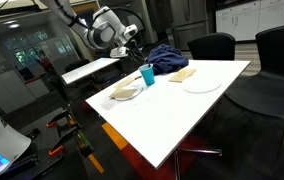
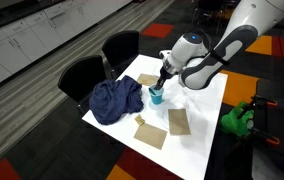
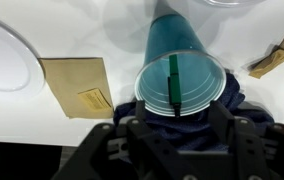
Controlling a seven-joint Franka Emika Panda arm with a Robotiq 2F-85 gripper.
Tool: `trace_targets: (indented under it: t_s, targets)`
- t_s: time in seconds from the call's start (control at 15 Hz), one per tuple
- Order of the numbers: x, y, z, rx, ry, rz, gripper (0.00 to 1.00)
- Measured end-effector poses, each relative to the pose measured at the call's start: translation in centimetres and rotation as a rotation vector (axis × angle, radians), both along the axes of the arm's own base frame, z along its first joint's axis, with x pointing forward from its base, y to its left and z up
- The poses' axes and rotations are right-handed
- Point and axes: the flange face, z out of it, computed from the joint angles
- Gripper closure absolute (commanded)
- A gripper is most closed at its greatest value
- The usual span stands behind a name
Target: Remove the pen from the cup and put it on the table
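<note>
A blue-green translucent cup (image 3: 180, 70) stands on the white table (image 3: 72, 115). A dark green pen (image 3: 173, 80) stands inside it, its top near the rim. The cup also shows in both exterior views (image 1: 148, 75) (image 2: 156, 96). My gripper (image 3: 174, 122) hovers right above the cup with its black fingers spread to either side of the rim, open and empty. In the exterior views the gripper (image 1: 134, 50) (image 2: 162, 78) hangs just over the cup.
A dark blue cloth (image 2: 115, 100) lies bunched beside the cup. Brown paper napkins (image 3: 77, 85) (image 2: 150, 131) and white plates (image 1: 202, 84) (image 3: 4, 55) lie on the table. Black chairs (image 2: 122, 47) stand along the table's edge.
</note>
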Motion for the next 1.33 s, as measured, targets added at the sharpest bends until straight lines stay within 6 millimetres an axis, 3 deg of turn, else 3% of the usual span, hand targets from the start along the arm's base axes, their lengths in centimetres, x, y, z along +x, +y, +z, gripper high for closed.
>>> trace_targets:
  t_s: [0.87,1.33]
  targets:
    - [0.6,0.5,-2.0,-0.014,0.015,0.011,0.43]
    - [0.8,1.1,-3.1,-0.019,0.025,0.021,0.51]
